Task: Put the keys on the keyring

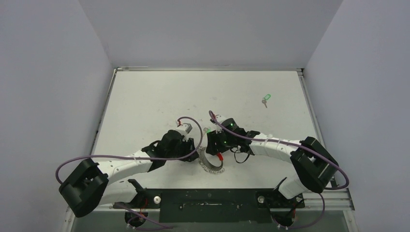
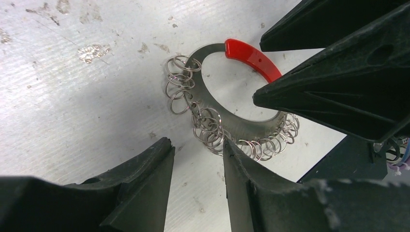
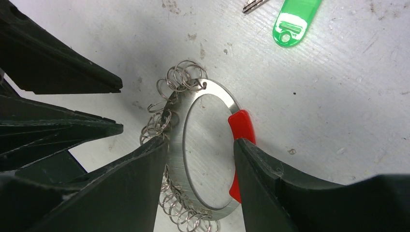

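The keyring (image 3: 220,94) lies on the white counter (image 1: 159,96), close to the near edge, between the two arms. It is a flat shiny metal loop with one curved red piece (image 3: 241,125) on it. Lots of little wire rings (image 2: 180,82) hang from holes along the side across from the red piece.

The right hand (image 3: 199,142) is down over the keyring and hovers open above it. One finger is above the red piece. The other finger is above the side with the little wire rings. The open middle of the loop shows between the two fingers.

The left hand (image 2: 197,143) is on the other side of the keyring from the right hand. Its fingers are spread, and bare counter and some of the little wire rings show in the gap between them. One fingertip is right at the little wire rings. I cannot tell if it touches them.

The keys (image 3: 295,19) are not on the keyring. A bright green tag with the tip of a silver key beside it lies flat on the counter near the keyring, on the side away from the arms. It does not touch the keyring.

From above, a small green tag (image 1: 265,99) with a key lies well apart from the keyring, farther back and to the right. I cannot tell if it is the same tag.
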Tool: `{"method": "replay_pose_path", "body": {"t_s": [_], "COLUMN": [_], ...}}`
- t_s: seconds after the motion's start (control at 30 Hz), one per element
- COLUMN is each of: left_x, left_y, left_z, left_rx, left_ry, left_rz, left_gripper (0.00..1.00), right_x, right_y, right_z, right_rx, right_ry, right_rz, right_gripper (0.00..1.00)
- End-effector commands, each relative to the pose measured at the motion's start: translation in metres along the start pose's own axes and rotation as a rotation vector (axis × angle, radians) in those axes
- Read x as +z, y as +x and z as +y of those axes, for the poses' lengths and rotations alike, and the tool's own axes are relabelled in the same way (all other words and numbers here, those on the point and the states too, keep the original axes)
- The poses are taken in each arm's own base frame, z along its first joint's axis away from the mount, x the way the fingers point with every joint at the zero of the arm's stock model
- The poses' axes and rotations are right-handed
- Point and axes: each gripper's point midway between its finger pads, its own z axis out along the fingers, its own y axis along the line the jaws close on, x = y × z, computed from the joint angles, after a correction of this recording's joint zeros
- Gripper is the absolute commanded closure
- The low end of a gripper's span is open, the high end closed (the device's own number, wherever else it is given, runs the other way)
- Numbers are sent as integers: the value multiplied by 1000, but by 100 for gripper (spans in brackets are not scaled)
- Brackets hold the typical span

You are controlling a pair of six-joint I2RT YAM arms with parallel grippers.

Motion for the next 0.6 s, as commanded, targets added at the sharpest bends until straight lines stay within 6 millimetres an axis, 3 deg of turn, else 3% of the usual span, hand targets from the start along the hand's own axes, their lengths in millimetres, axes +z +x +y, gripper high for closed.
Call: {"method": "replay_pose_path", "body": {"t_s": [0.0,0.57], "left_x": [11,32], "left_y": [-15,-20], "left_z": [-15,-12], "left_rx": [-7,18], "left_ry": [52,24], "left_rz": [-23,-2], "left_gripper": [62,74], "right_x": [2,9], "right_y": [-18,-7], "right_z": [14,16], "right_rx": [-26,-31], "right_ry": [-41,-48], "right_rz": [-42,-6], "right_gripper": [46,48]}}
